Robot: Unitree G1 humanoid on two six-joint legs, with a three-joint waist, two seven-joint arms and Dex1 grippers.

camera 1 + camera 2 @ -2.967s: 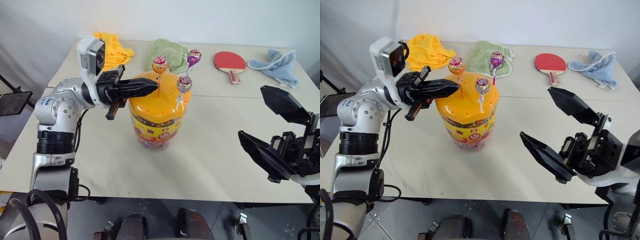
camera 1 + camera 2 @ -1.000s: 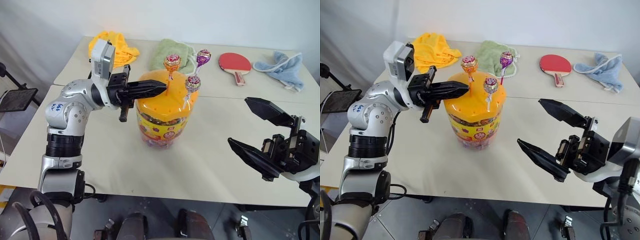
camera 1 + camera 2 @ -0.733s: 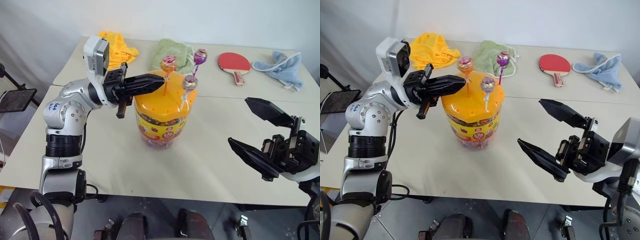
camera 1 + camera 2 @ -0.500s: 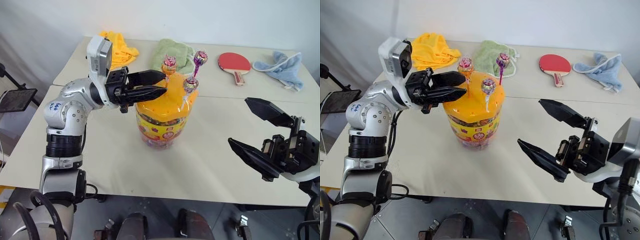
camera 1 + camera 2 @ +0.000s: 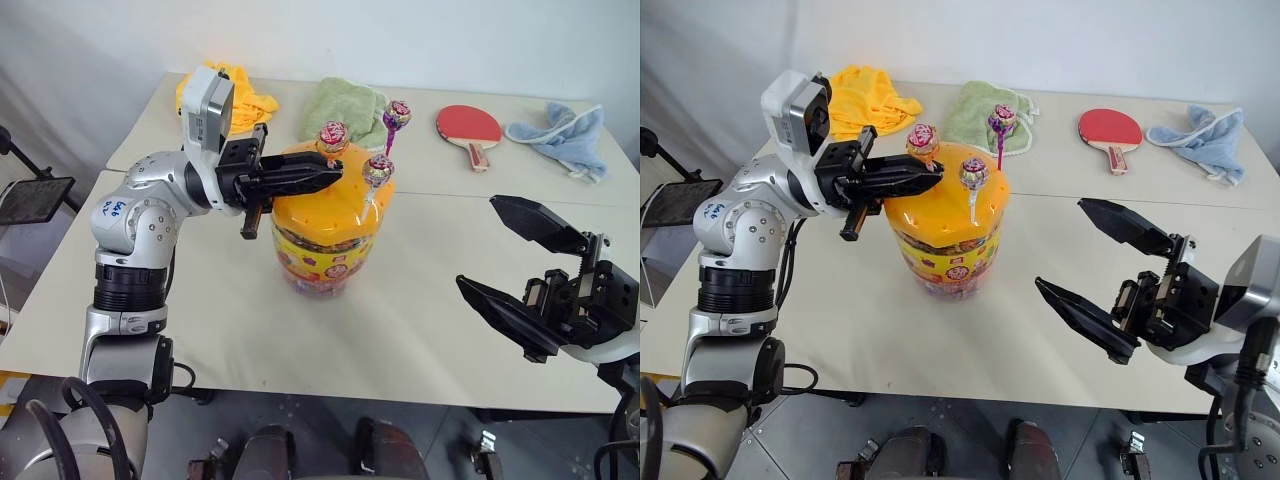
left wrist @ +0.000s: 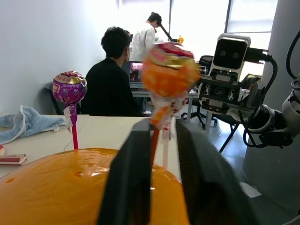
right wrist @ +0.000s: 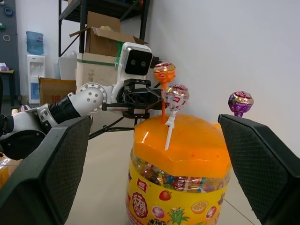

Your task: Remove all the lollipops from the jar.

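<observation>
The jar [image 5: 330, 225] stands on the table [image 5: 420, 310] a little left of centre in the head views, its orange lid [image 5: 335, 190] dotted with holes. Three lollipops stand upright with their sticks in the lid. The left gripper [image 5: 335, 172] reaches in level from the left of the frame, its two black fingers [image 6: 129, 187] closing around the stick of the orange lollipop [image 5: 333, 134], just under the candy and above the lid. One purple lollipop [image 5: 397, 113] stands at the far side of the lid and another [image 5: 377, 169] near its right edge, both untouched. At lower right the right gripper [image 5: 520, 275] hovers above the table, well apart from the jar, its fingers spread wide around nothing.
</observation>
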